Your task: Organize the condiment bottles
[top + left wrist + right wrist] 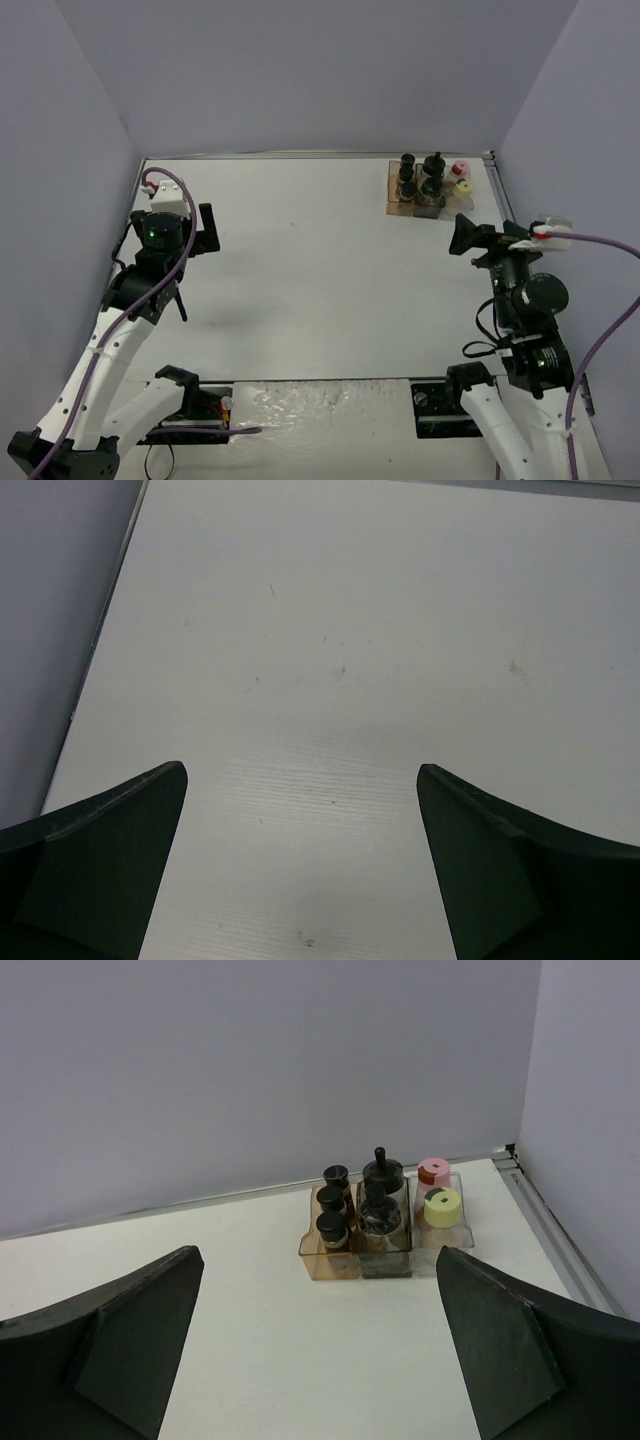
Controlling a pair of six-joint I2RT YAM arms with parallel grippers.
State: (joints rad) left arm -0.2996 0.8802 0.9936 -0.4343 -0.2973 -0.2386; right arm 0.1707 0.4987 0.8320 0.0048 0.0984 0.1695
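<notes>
Condiment bottles [380, 1210] stand in tray [328, 1266]; right gripper [316, 1256] wide, empty.

I find nothing I can read: no lettering shows on the jars [332, 1228], the tray [330, 1266] or the table [290, 1360].

- The tray [330, 1266] is amber at one end, smoky grey in the middle and clear at the other end.
- The jars [331, 1228] in the tray's amber part are clear, with brownish contents and black caps.
- In the tray's clear part, one cap [433, 1171] is pink and the other cap [441, 1207] is yellow.
- The table [320, 280] around the tray is white with faint dark specks.
- The wall [250, 1070] behind the tray is plain pale lavender-grey.
- The left gripper [300, 770] and right gripper [318, 1252] have black fingers.
- The cable [600, 241] is purple.
</notes>
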